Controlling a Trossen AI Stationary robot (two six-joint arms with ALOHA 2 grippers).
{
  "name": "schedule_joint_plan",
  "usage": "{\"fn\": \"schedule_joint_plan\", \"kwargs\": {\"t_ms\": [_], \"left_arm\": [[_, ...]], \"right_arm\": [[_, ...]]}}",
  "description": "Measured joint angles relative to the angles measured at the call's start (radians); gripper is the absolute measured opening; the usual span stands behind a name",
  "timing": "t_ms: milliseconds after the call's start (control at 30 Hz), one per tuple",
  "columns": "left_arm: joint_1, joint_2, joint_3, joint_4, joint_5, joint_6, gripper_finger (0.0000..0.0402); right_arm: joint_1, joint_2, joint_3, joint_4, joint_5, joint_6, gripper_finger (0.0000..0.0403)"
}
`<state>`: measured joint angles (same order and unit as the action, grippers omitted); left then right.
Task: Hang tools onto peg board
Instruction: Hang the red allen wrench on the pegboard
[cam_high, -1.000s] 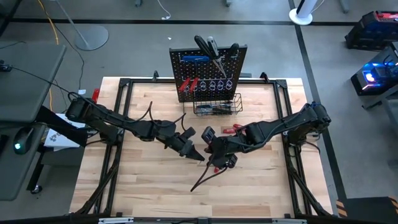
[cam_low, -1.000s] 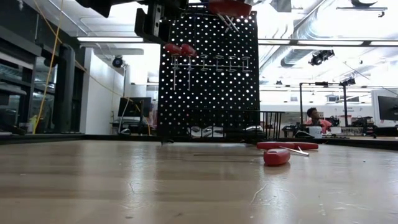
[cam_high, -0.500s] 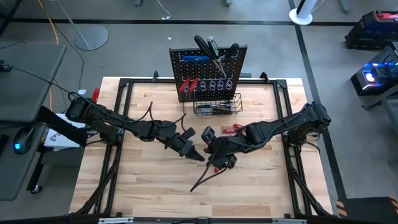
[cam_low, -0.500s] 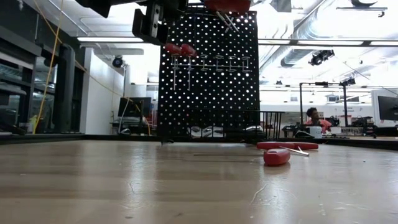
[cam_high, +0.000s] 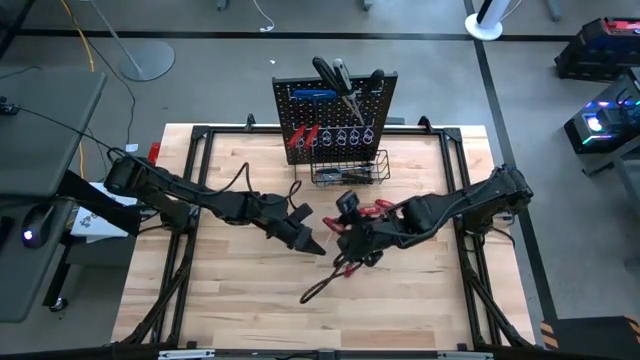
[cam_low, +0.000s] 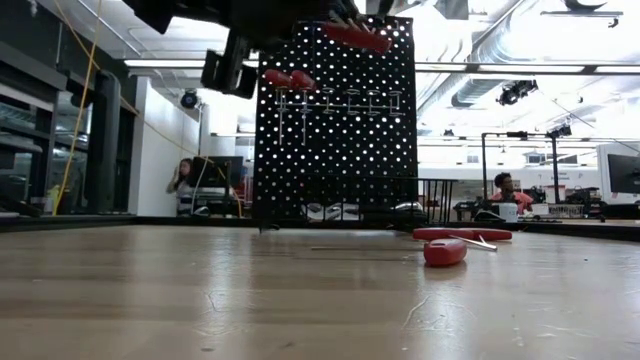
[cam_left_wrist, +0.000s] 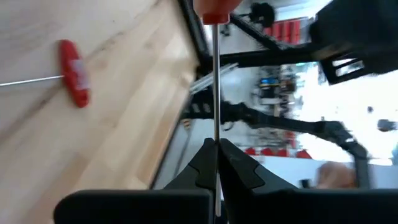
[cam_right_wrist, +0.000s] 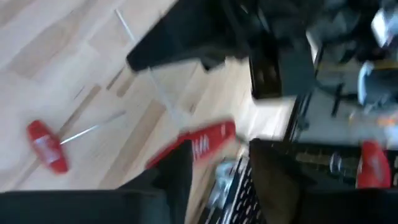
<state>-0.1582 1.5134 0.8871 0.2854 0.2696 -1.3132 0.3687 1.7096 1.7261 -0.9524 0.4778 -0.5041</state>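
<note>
Wood table (cam_high: 230, 290): light planks w/ black frame round the edge; lab room behind, two people seen far off in low view.
Peg board (cam_high: 335, 108): upright at table's far edge, centre; black, perforated. Red-handled tools (cam_high: 303, 137) hang on its left part, row of metal loop hooks (cam_high: 345, 136) beside them, blue T-handle key (cam_high: 314, 94) higher up, black-handled pliers (cam_high: 330, 72) at top.
Wire basket (cam_high: 350, 168): black, at board's foot, holds some tools.
Left gripper (cam_high: 318, 247): mid-table, raised. Fingers (cam_left_wrist: 200, 168) pinched together on thin metal shaft (cam_left_wrist: 214, 81) of a red-handled driver; its red handle (cam_left_wrist: 213, 9) sits at far end, away from wrist.
Right gripper (cam_high: 348, 248): just beside left one, meets it at the same tool; its fingers (cam_right_wrist: 177, 171) stand apart, red handle seen between them in right wrist view.
Loose tools: red T-handle key (cam_left_wrist: 73, 71) flat on table; another red-handled tool (cam_high: 372, 209) lies near basket, right of centre.
</note>
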Motion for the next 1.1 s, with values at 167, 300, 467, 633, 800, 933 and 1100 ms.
{"fn": "schedule_joint_plan", "kwargs": {"t_ms": [167, 300, 467, 633, 800, 933, 1100], "left_arm": [[0.011, -0.079, -0.001, -0.139, -0.09, 0.11, 0.0], [0.013, -0.193, -0.001, -0.22, -0.357, 0.265, 0.0], [0.011, -0.304, 0.0, -0.063, -0.657, 0.536, 0.0], [0.003, -0.264, 0.023, 0.112, -0.707, 0.7, 0.0], [-0.02, -0.148, 0.13, 0.073, -0.64, 0.797, 0.0], [-0.019, -0.077, 0.217, 0.081, -0.519, 0.849, 0.0], [-0.018, -0.022, 0.271, 0.078, -0.51, 0.883, 0.0]], "right_arm": [[-0.028, -0.028, 0.111, -0.247, -0.116, 0.362, 0.0172], [-0.045, -0.178, 0.016, -0.181, -0.168, 0.6, 0.0164], [-0.025, -0.451, -0.302, 0.252, -0.078, 0.866, 0.0156], [-0.041, -0.602, -0.641, 0.867, 0.034, 1.015, 0.0156], [-0.089, -0.58, -0.741, 1.115, -0.008, 1.07, 0.0156], [-0.108, -0.528, -0.699, 1.088, -0.071, 1.039, 0.0156], [-0.127, -0.485, -0.617, 1.03, -0.113, 0.959, 0.0156]]}}
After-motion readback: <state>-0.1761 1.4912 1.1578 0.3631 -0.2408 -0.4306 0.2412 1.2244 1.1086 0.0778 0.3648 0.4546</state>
